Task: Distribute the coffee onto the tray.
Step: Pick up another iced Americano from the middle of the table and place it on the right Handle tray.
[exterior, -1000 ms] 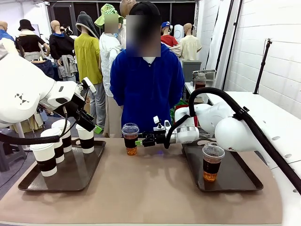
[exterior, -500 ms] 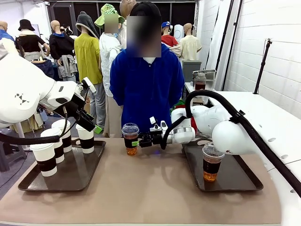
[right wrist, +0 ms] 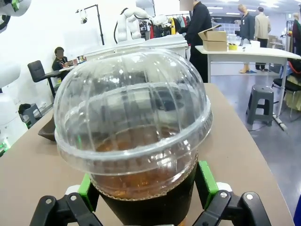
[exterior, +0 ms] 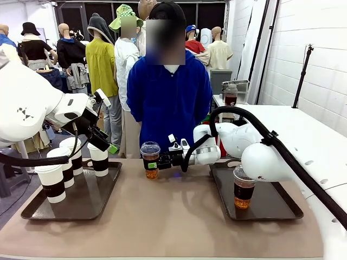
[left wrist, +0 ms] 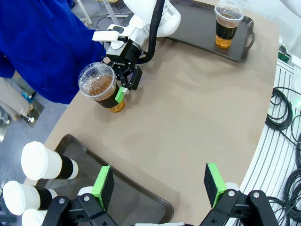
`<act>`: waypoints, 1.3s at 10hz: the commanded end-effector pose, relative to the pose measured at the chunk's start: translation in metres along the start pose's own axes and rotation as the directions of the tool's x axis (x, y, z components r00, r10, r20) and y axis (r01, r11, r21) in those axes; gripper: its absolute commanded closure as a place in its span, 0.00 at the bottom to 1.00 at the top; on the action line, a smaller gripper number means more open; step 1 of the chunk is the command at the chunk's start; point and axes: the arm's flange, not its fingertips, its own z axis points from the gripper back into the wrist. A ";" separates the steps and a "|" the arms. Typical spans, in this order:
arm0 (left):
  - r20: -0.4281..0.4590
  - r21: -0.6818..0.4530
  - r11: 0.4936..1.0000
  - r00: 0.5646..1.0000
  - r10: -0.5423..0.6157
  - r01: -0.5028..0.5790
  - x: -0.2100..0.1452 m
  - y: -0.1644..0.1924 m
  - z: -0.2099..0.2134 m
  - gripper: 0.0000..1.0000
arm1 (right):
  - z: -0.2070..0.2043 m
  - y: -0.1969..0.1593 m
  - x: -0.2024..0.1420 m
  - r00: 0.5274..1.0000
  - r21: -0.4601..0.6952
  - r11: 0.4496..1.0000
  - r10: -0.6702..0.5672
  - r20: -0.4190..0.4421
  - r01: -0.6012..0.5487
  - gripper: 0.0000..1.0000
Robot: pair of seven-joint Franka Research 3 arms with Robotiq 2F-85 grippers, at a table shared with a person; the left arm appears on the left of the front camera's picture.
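Note:
A clear dome-lidded cup of brown coffee (exterior: 150, 160) stands on the table in front of the person. My right gripper (exterior: 154, 164) reaches in sideways and stands open, a green pad on each side of the cup's dark sleeve (right wrist: 141, 207). A second clear cup (exterior: 243, 187) stands on the right tray (exterior: 274, 208). Several white lidded paper cups with brown sleeves (exterior: 53, 184) stand on the left tray (exterior: 87, 206). My left gripper (exterior: 108, 145) hangs open above that tray's far end, with nothing between its pads (left wrist: 102, 181).
A person in a blue top (exterior: 171, 100) stands at the far edge, right behind the middle cup. Bare brown tabletop (exterior: 173, 216) lies between the two trays. Cables (left wrist: 282, 122) hang off the table's side in the left wrist view.
My right gripper has slid left along the table until its open fingers flank the middle clear cup. The left arm and all cups have stayed put.

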 end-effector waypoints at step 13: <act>0.002 -0.011 1.000 1.000 0.000 0.000 -0.001 0.000 0.001 0.00 | 0.094 0.038 0.099 1.000 0.118 0.993 -0.019 0.007 0.018 0.20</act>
